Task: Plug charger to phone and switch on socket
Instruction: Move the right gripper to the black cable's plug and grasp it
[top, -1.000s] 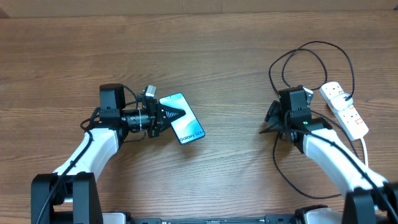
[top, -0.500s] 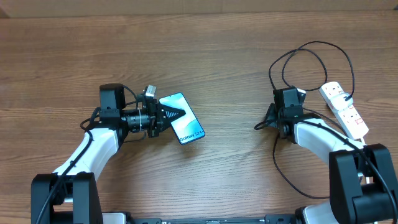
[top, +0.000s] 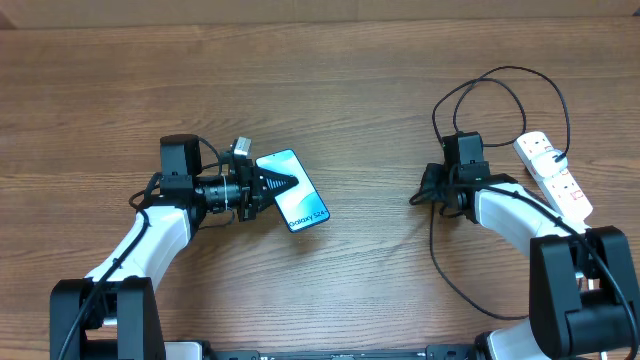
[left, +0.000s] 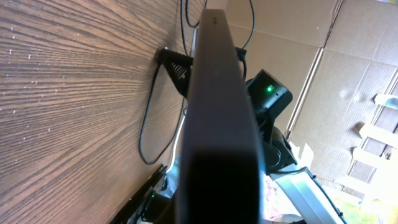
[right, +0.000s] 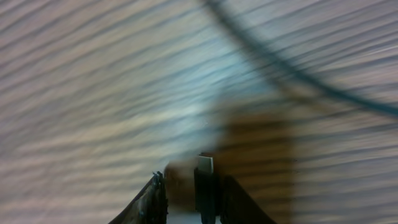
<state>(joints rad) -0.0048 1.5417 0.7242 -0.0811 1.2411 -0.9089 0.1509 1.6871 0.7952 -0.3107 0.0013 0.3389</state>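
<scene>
The left gripper (top: 272, 184) is closed on the phone (top: 298, 193), its fingertips pinching the phone's near long edge. The handset reaches out ahead of the fingers and towards the middle of the wooden table (top: 350, 90). Its light blue screen faces up, and black lettering at the end furthest from the gripper reads "Galaxy S24+". In the left wrist view the phone's dark edge (left: 219, 124) runs straight out from the camera and fills the centre.

The right gripper (top: 424, 192) sits low over the table, pointing towards the phone and well apart from it. Its jaws are narrowed to a small gap. In the blurred right wrist view the charger's small plug tip (right: 205, 167) stands upright between the fingers (right: 151, 198), against one with a sliver of space to the other, so a firm grip cannot be confirmed. The charger (top: 500, 78) cable loops away behind this gripper. It curves past the white socket (top: 556, 176), a strip with red switches lying behind the wrist on its outer side.
</scene>
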